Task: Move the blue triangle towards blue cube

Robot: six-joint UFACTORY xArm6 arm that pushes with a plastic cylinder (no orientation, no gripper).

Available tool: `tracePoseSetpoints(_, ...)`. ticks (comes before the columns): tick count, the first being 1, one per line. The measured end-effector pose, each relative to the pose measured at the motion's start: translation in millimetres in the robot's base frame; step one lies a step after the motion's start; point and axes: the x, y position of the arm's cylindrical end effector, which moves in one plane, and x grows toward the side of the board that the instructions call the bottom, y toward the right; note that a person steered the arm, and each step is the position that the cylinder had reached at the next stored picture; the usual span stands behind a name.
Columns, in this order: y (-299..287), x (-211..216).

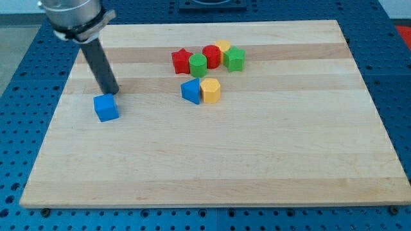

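The blue triangle (191,91) lies near the middle of the wooden board, touching a yellow hexagonal block (210,90) on its right side. The blue cube (106,107) sits alone toward the view's left. My tip (112,93) is on the board just above and slightly right of the blue cube, close to its top edge, and well to the left of the blue triangle.
A cluster stands above the blue triangle: a red star (182,61), a green cylinder (198,65), a red cylinder (212,56), a yellow block (223,47) and a green block (234,59). The wooden board (257,160) lies on a blue perforated table.
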Motion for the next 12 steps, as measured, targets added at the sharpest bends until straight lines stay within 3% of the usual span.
tracePoseSetpoints(5, 227.1, -10.8)
tracePoseSetpoints(6, 220.9, 4.2)
tracePoseSetpoints(9, 89.4, 24.7)
tracePoseSetpoints(12, 76.3, 64.8)
